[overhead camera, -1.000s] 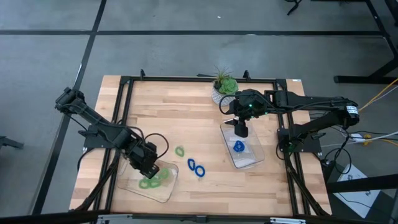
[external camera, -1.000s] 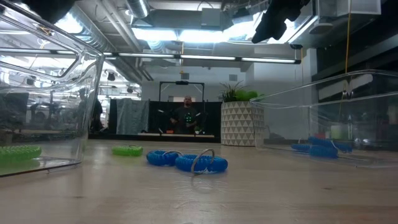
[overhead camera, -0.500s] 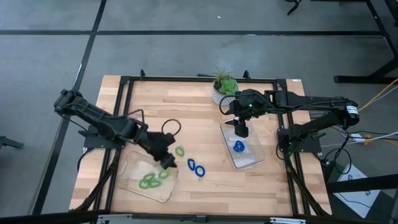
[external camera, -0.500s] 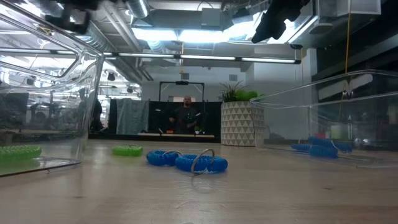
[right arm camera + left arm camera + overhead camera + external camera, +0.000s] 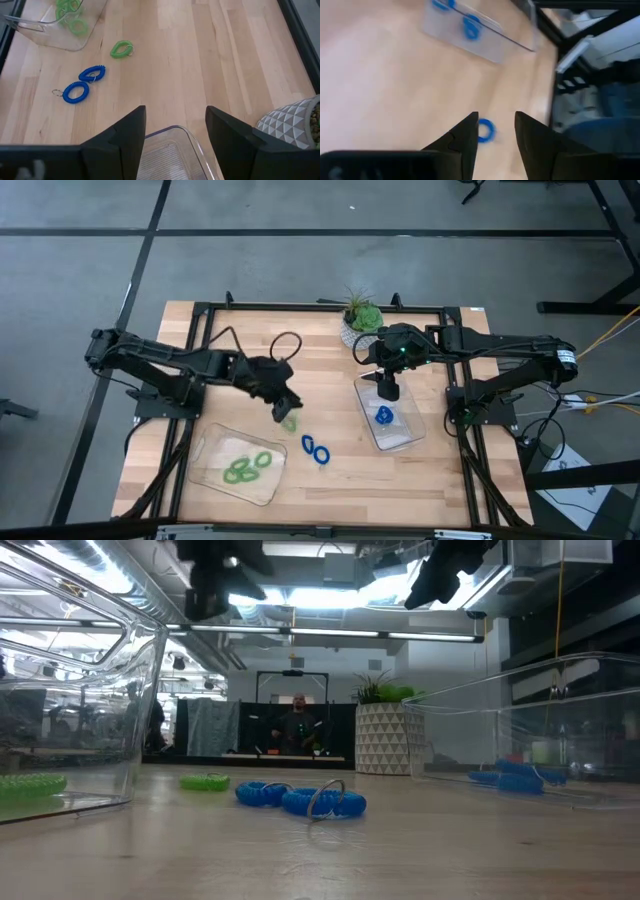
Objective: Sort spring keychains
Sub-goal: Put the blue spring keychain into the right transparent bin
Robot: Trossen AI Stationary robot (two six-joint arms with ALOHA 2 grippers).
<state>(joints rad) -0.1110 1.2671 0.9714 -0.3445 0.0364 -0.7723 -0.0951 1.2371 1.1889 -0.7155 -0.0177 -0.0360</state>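
**Left claw over the stray green coil, right claw waiting at its tray**

High view: the left claw [image 5: 283,406] hangs just above and beside the loose green keychain [image 5: 290,422], which lies on the desk [image 5: 320,360] between the left tray [image 5: 213,452] and the two blue keychains [image 5: 315,449]. The green coil sits on the claw's near side, toward the front edge, almost under the fingertips. Several green coils [image 5: 248,467] already rest in the left tray. The right claw [image 5: 387,388] hovers over the far end of the right tray [image 5: 404,438], which holds more than one blue coil [image 5: 385,416]. The left arm is clearly the nearer one to the stray green loop (my guess is that it is the next pick).

Low view: the green keychain lies flat, well behind the blue pair, its long axis roughly across the picture. A person stands in the room beyond.

Left wrist view: the fingers [image 5: 465,140] stand apart with nothing between them; a blue loop shows past them.

Right wrist view: the fingers [image 5: 125,137] are spread wide and empty above the tray's rim, beside the plant pot [image 5: 292,120].
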